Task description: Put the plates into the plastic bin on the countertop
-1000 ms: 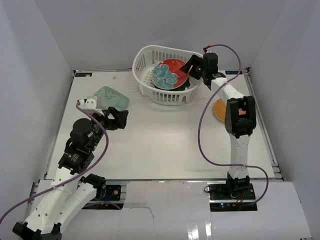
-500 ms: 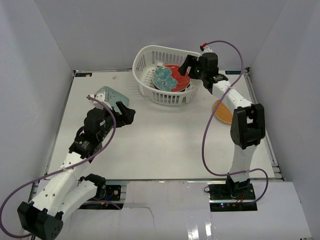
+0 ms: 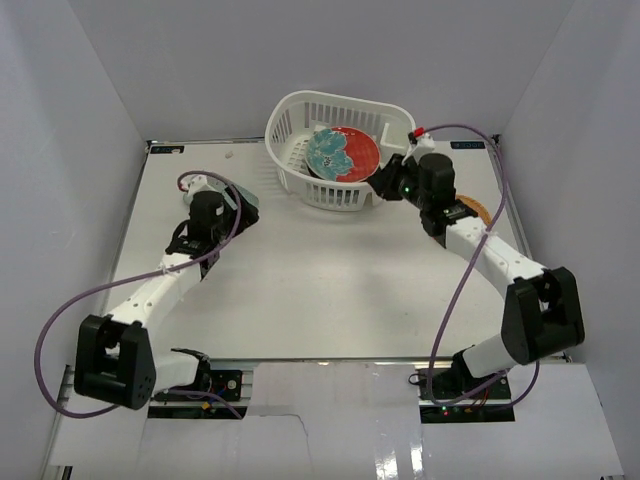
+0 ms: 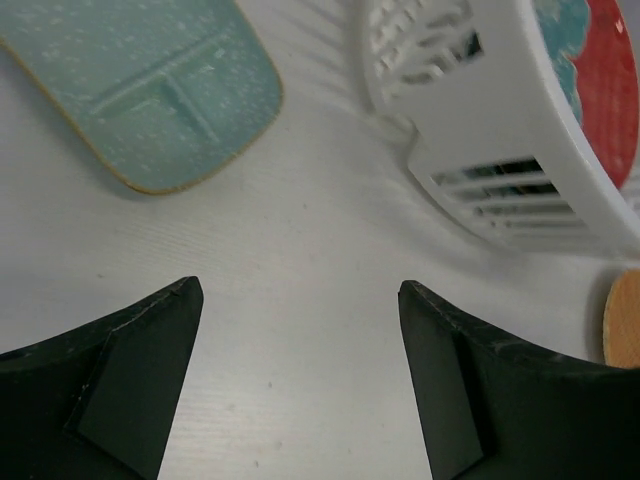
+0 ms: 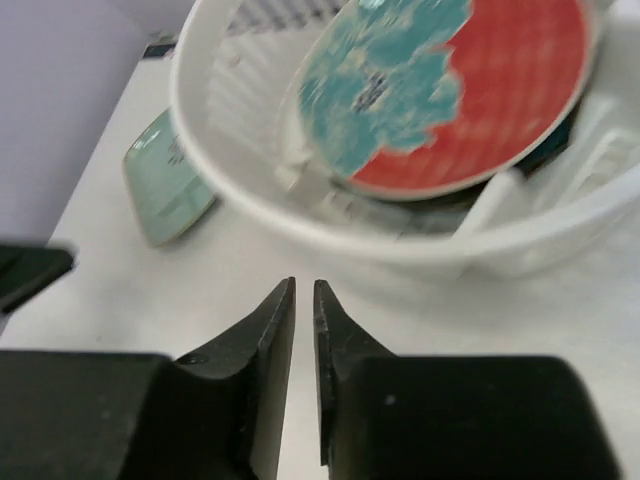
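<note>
One plastic bin (image 3: 300, 100) at upper centre of the frame. Three plates countable: one red-and-teal plate (image 3: 350, 152) in the bin, one pale mint plate (image 4: 150, 90) at centre left, one orange plate (image 4: 625, 320) at centre right; a dark rim (image 5: 557, 138) under the first is too hidden to count

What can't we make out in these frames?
- Dishes beneath the red-and-teal plate: covered by it in the plastic bin, every view; count unknown.
- Orange plate: cut off by the left wrist view's edge; right arm hides most from above.
- Mint plate: top view, left arm covers most of it.
</note>
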Controlling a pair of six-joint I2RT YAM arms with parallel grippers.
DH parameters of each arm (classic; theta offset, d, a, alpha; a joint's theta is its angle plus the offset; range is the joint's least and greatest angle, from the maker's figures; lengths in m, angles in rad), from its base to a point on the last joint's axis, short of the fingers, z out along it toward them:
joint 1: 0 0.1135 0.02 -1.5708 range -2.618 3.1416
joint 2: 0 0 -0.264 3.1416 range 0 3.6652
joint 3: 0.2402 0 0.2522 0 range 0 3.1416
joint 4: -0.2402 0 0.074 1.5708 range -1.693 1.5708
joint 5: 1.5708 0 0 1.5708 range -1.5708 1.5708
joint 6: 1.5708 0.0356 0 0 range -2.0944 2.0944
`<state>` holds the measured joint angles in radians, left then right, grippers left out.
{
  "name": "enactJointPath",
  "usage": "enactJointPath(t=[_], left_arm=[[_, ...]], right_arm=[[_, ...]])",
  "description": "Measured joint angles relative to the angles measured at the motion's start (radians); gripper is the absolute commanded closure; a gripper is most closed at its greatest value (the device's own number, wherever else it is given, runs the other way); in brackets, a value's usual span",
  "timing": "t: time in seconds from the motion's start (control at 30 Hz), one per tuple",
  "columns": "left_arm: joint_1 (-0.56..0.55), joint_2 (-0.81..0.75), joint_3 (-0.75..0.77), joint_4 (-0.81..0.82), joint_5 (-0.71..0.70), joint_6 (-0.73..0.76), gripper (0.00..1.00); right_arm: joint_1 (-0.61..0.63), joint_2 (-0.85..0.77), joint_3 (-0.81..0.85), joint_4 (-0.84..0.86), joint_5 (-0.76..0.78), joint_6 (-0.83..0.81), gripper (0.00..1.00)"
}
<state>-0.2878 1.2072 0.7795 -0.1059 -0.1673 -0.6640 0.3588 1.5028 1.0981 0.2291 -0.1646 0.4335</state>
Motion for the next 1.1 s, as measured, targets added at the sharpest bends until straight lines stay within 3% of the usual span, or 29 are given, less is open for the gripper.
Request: enactJointPath(t=[0.1, 0.23, 0.27, 0.4, 0.5, 0.6, 0.63, 0.67, 0.8, 0.9, 0.93, 1.0, 1.03, 1.1], left_arm=[[0.159, 0.109, 0.013, 0.051, 0.06, -0.043, 0.18], [0.324, 0.274, 0.024, 0.122, 0.118, -0.09, 0.26], [0.35, 0.319, 0.034, 0.13, 0.131, -0.097, 0.27], [0.388, 0.502, 0.109, 0.147, 0.167, -0.105, 0.33], [0.396, 0.599, 0.185, 0.168, 0.185, -0.109, 0.44], [0.401, 0.678, 0.253, 0.196, 0.2, -0.111, 0.67], [0.403, 0.692, 0.268, 0.195, 0.201, -0.111, 0.78], [0.405, 0.707, 0.279, 0.198, 0.203, -0.117, 0.99], [0.418, 0.727, 0.313, 0.234, 0.234, -0.138, 1.0], [0.42, 0.719, 0.298, 0.24, 0.237, -0.139, 1.0], [0.42, 0.705, 0.285, 0.238, 0.237, -0.138, 1.0], [0.42, 0.655, 0.245, 0.218, 0.24, -0.127, 1.0], [0.42, 0.615, 0.21, 0.205, 0.241, -0.122, 1.0], [0.42, 0.514, 0.121, 0.17, 0.264, -0.124, 1.0]], right_arm=[[0.095, -0.116, -0.159, 0.029, -0.003, 0.008, 0.8], [0.24, -0.226, -0.295, 0.067, -0.026, 0.005, 0.53], [0.257, -0.242, -0.317, 0.079, -0.03, 0.006, 0.5], [0.281, -0.293, -0.391, 0.095, -0.044, 0.002, 0.48], [0.292, -0.301, -0.413, 0.097, -0.048, 0.002, 0.48], [0.299, -0.301, -0.424, 0.097, -0.051, -0.001, 0.48], [0.301, -0.301, -0.426, 0.096, -0.051, -0.002, 0.47], [0.303, -0.301, -0.426, 0.096, -0.051, -0.004, 0.47], [0.304, -0.299, -0.426, 0.097, -0.05, -0.017, 0.4], [0.305, -0.28, -0.426, 0.097, -0.049, -0.024, 0.25], [0.307, -0.268, -0.426, 0.097, -0.049, -0.026, 0.13], [0.312, -0.242, -0.424, 0.094, -0.048, -0.026, 0.02], [0.318, -0.228, -0.418, 0.088, -0.047, -0.028, 0.08], [0.333, -0.203, -0.4, 0.081, -0.049, -0.034, 0.1]])
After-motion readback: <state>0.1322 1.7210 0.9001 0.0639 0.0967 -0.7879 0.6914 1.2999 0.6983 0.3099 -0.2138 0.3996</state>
